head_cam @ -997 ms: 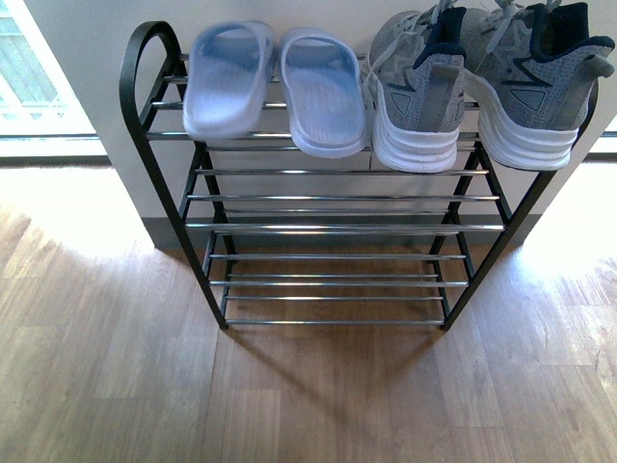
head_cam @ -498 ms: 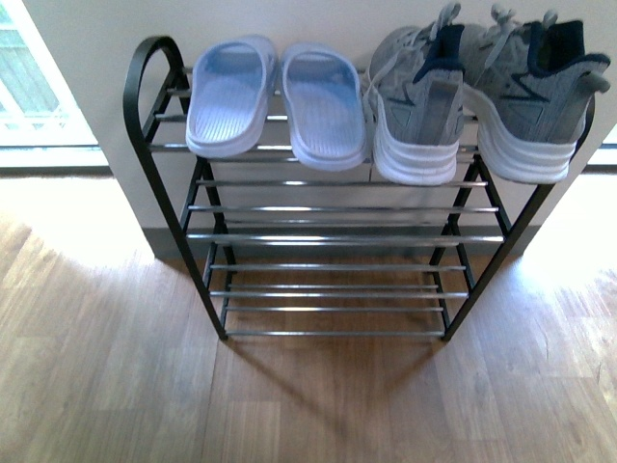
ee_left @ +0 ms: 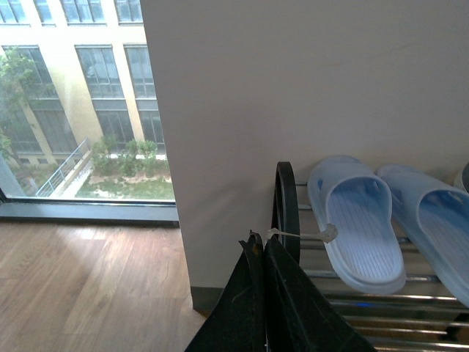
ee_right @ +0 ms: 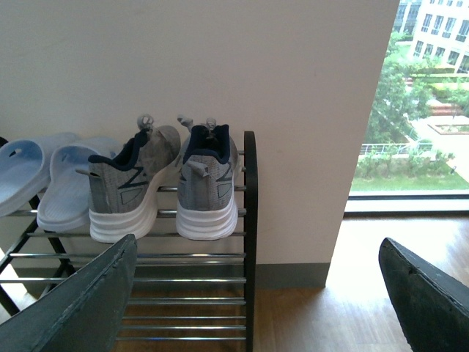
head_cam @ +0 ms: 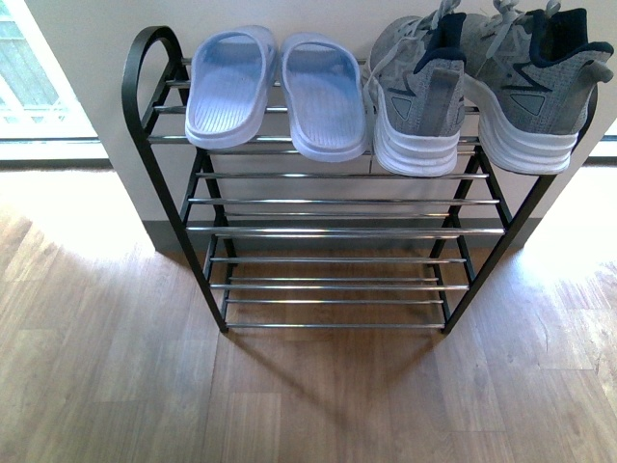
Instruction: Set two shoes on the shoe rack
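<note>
The shoe rack (head_cam: 328, 231) stands against the wall, black uprights with chrome rods. On its top shelf sit the two pale blue slide sandals (head_cam: 275, 92) at the left and the two grey knit sneakers (head_cam: 477, 82) at the right, heels toward me. No arm shows in the front view. My left gripper (ee_left: 260, 246) is shut and empty, beside the rack's left upright (ee_left: 286, 209), near the sandals (ee_left: 359, 224). My right gripper (ee_right: 256, 293) is wide open and empty, back from the rack's right end (ee_right: 249, 242) and the sneakers (ee_right: 165, 183).
A pale wall (head_cam: 318, 14) backs the rack. Wooden floor (head_cam: 308, 395) lies in front. Floor-length windows stand at both sides, at the left (ee_left: 80, 110) and at the right (ee_right: 418, 110).
The front view has shifted slightly up and down, and the early blur on the sandals is gone. The shoes stay on the top shelf.
</note>
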Controlling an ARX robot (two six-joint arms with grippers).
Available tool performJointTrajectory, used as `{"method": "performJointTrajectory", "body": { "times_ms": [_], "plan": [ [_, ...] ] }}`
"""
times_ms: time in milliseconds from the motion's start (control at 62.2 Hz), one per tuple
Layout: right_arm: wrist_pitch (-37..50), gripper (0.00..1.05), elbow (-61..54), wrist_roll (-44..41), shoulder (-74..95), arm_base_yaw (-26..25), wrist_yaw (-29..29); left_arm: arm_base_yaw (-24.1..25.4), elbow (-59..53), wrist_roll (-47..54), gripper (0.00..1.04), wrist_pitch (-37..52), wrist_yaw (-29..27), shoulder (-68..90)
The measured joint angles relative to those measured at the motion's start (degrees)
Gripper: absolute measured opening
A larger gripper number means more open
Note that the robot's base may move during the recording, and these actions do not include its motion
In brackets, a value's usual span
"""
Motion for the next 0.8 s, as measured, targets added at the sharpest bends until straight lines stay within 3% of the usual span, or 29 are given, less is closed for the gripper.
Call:
{"method": "performJointTrajectory", "body": {
  "times_ms": [225,354,579,691,804],
  "plan": [
    [0.0,0.96,0.02,0.0,0.0,0.0,0.0,1.92,-5.75,0.02,0.01,-1.31,1.66,-7.45],
    [0.0,0.96,0.02,0.0,0.0,0.0,0.0,6.12,-8.92,0.0,0.01,-4.17,5.64,-13.27],
    [0.0,0.96,0.0,0.0,0.0,0.0,0.0,6.21,-11.98,0.02,0.01,-9.42,6.03,-21.62],
    [0.0,0.96,0.0,0.0,0.0,0.0,0.0,6.21,-14.45,0.0,0.01,-7.8,6.03,-23.02],
    [0.0,0.96,0.02,0.0,0.0,0.0,0.0,6.21,-15.15,0.02,0.01,-12.68,6.08,-28.2]
  ]
}}
